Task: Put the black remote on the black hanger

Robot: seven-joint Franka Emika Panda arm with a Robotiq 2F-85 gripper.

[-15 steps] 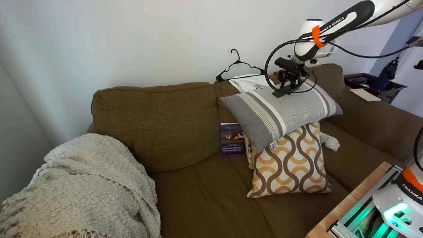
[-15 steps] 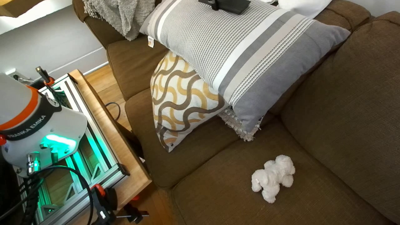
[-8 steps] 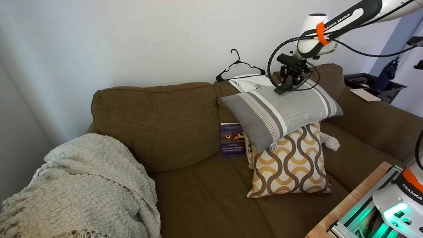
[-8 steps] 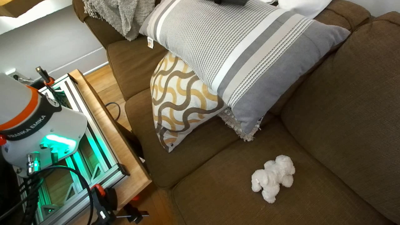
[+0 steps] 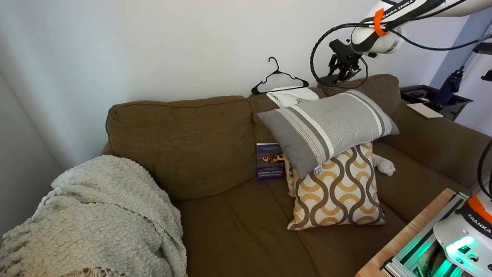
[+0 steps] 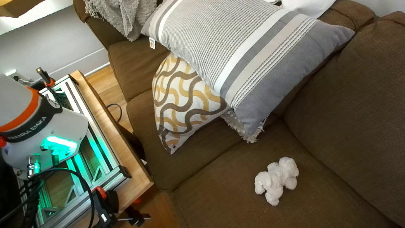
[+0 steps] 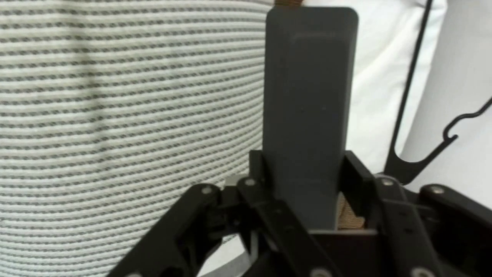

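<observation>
Wrist view: my tool (image 7: 303, 169) is spread only to the width of the black remote (image 7: 309, 96), pinching both its long sides.

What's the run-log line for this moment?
gripper: shut on black remote, clear of striped pillow | black hanger: hook up, by wall | placement: not yet done

The remote (image 7: 307, 88) was flanked by pillow (image 7: 130, 115) and hanger (image 7: 401, 171).
In the wrist view, pillow was seen left, hanger right.
</observation>
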